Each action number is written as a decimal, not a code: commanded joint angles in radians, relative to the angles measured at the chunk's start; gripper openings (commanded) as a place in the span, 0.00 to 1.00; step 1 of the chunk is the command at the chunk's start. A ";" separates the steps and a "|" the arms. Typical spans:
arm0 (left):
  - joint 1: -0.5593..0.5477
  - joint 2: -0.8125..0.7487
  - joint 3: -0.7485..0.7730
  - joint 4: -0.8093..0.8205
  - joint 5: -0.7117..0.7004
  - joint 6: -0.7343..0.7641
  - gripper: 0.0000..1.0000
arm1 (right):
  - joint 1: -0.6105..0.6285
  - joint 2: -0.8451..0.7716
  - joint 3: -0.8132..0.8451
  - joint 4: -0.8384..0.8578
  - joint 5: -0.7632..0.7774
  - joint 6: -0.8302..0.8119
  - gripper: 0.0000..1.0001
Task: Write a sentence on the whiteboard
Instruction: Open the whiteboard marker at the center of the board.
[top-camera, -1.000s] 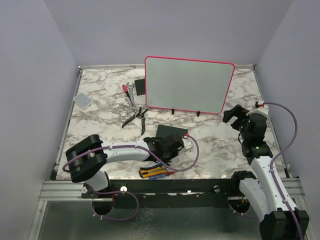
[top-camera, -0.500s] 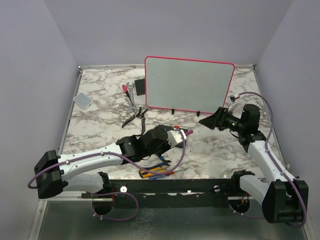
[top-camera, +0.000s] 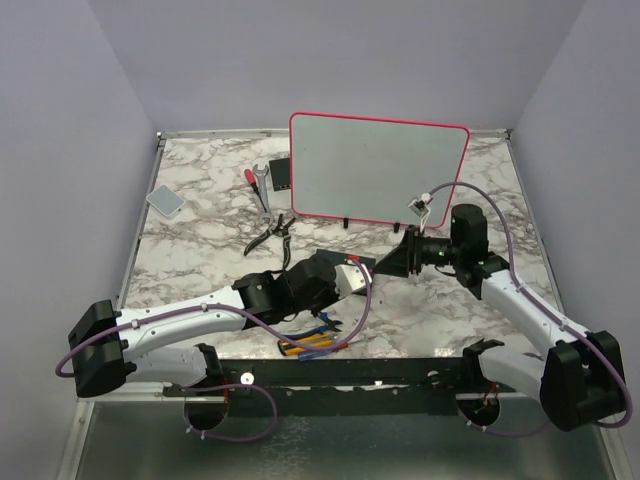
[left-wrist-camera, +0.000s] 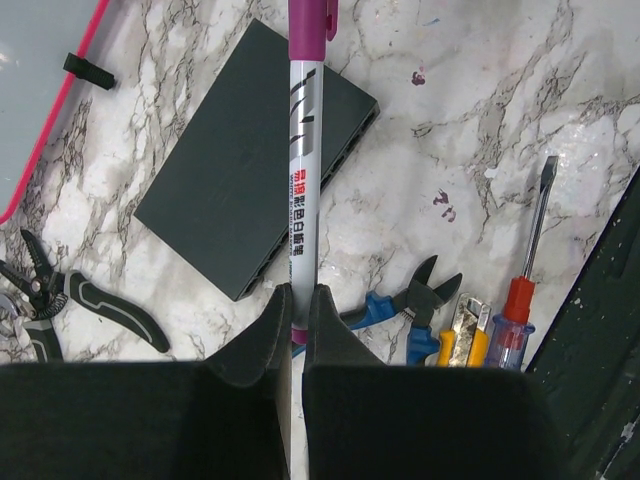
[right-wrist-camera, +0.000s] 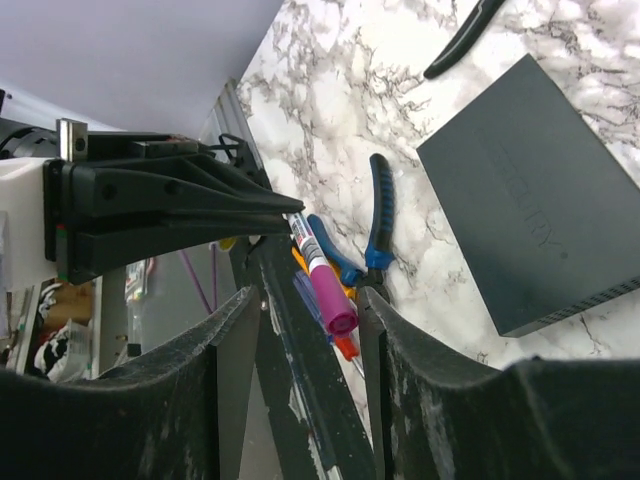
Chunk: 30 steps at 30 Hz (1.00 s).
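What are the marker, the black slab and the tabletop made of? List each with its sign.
Marker: likely plastic, glossy white barrel with printed label and magenta cap. Black slab: matte dark surface, maybe plastic or rubber; cannot tell. Tabletop: marble-look, grey veins on white, possibly printed laminate.

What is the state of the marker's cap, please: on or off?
On. The magenta cap sits on the end of the marker held in the left gripper, inside the open right gripper.
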<state>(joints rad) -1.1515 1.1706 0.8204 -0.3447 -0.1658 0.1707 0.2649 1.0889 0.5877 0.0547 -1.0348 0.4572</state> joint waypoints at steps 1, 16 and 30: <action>0.003 0.001 -0.002 -0.019 -0.012 0.012 0.00 | 0.026 0.033 0.023 -0.033 -0.023 -0.030 0.46; 0.003 0.001 -0.003 -0.020 0.005 0.012 0.00 | 0.066 0.097 0.030 -0.013 -0.003 -0.054 0.24; 0.082 -0.094 0.019 0.010 0.080 -0.056 0.81 | 0.065 0.011 -0.084 0.276 0.087 0.088 0.00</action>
<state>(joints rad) -1.1313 1.1515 0.8204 -0.3595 -0.1539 0.1680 0.3275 1.1492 0.5476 0.1761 -1.0233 0.4828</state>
